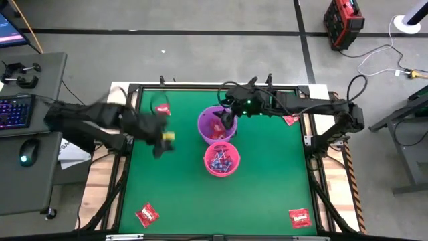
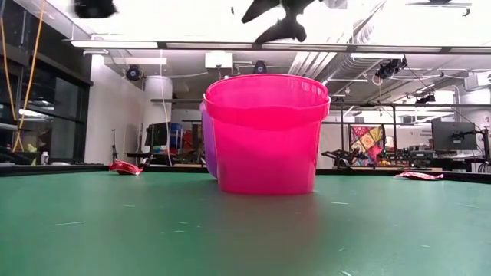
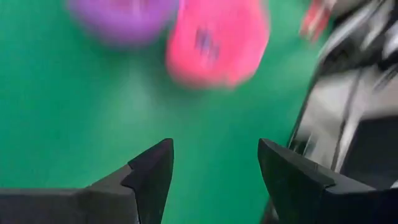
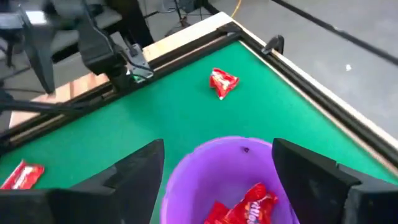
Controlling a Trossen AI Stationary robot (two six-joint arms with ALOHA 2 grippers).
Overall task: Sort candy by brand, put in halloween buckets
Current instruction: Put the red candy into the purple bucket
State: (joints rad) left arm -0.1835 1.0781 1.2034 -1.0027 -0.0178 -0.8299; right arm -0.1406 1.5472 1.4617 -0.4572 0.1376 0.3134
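Because the purple bucket [image 1: 217,124] takes the red packets, the right pincer [image 4: 214,171] hangs wide and empty just above it, while the left pincer [image 3: 214,165], also wide, is beside it over the desk [image 1: 267,181].

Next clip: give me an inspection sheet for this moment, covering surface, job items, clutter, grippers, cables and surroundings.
Surface: green table, framed edge.
Job's things: purple bucket holds red packets; pink bucket, touching it, holds blue-headed lollipops. Loose red packets: far left, far right, near left, near right.
Clutter: nothing seen.
Grippers: right gripper open, empty, over the purple bucket; left gripper open, empty, above the table left of the buckets, blurred.
Cables: white cable on the floor beyond the table.
Surroundings: keyboard and mouse on a side desk; red case on the floor.
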